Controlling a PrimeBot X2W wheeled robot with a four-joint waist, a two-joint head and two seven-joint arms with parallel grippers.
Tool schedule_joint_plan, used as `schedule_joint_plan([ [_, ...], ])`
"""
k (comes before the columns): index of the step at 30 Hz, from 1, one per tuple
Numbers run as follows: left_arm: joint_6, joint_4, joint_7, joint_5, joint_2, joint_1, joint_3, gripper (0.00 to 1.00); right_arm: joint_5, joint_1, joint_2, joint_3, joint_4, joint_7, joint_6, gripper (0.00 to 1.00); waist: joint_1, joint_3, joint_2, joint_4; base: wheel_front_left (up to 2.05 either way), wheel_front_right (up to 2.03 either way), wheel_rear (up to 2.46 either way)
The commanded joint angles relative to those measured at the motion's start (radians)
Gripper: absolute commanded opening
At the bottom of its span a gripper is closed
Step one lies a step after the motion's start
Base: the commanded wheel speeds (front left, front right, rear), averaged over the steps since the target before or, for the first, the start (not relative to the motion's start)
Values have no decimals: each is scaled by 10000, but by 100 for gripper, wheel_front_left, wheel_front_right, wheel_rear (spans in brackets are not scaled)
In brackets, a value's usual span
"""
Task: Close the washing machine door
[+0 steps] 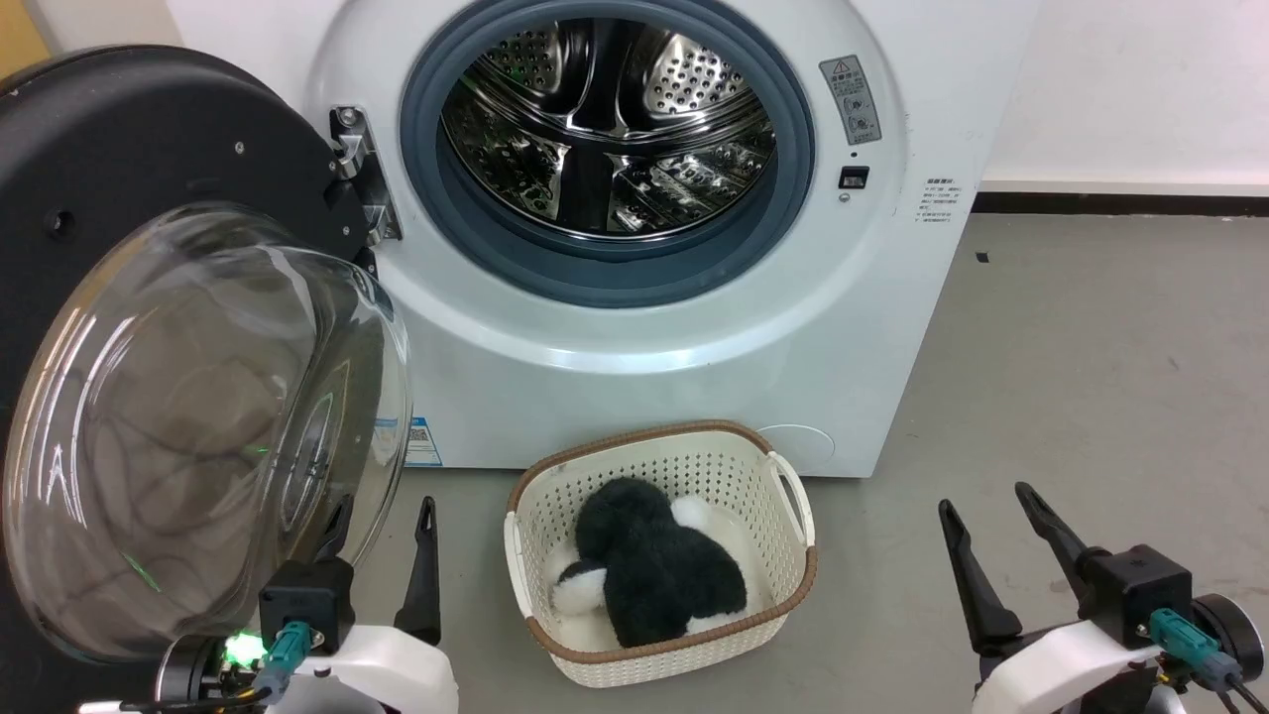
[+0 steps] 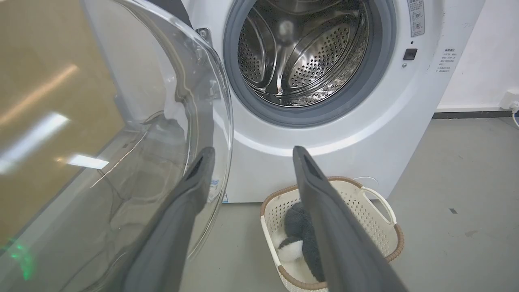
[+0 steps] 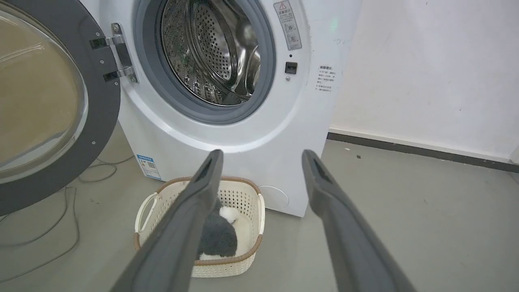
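**Door stands wide open, both grippers spread and empty**

At the far left, the washing machine door [image 1: 188,377] is swung fully open on its hinge [image 1: 357,169]. Its black frame faces out and its clear glass bowl bulges toward the robot. Just beside the bowl's lower edge, the left gripper [image 1: 385,511] points up with its two dark fingers spread apart and nothing between them. In the head view, one finger shows through the glass rim and the other stands clear of it. In the left wrist view, that finger [image 2: 190,190] overlaps the bowl's edge, and I cannot tell whether it touches.

Further right, the washing machine [image 1: 644,377] shows its open mouth, with a blue-grey gasket [image 1: 615,268] ringing the shiny perforated drum [image 1: 605,119]. A small blue sticker [image 1: 421,441] sits low on its front, near the door's bowl.

On the grey floor [image 1: 1091,377] in front of the machine, a cream perforated basket [image 1: 783,476] holds a black and white plush toy [image 1: 654,570].

At the lower right, well apart from the door, the right gripper [image 1: 984,499] also has its fingers parted and holds nothing.
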Motion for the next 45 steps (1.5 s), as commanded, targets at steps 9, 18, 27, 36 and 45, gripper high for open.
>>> schedule_joint_plan([
  [9,81,73,-278,-140,0,50,-84,100,273,120,8,-18,-30,-283,1,100,0,-6,0,100,0,0,0],
  [18,127,104,-466,-231,-1,83,-147,100,432,201,12,29,-47,-472,1,100,0,-19,0,358,0,0,0],
  [27,160,126,-654,-315,-1,124,-209,100,585,263,15,92,-45,-659,2,100,0,-18,0,729,0,0,0],
  [36,200,155,-842,-416,-1,163,-291,100,697,339,19,149,-32,-847,2,100,0,-28,0,1176,0,0,0],
  [45,239,187,-1030,-512,-1,215,-388,100,808,420,23,226,-18,-1035,3,100,0,-60,0,1686,0,0,0],
])
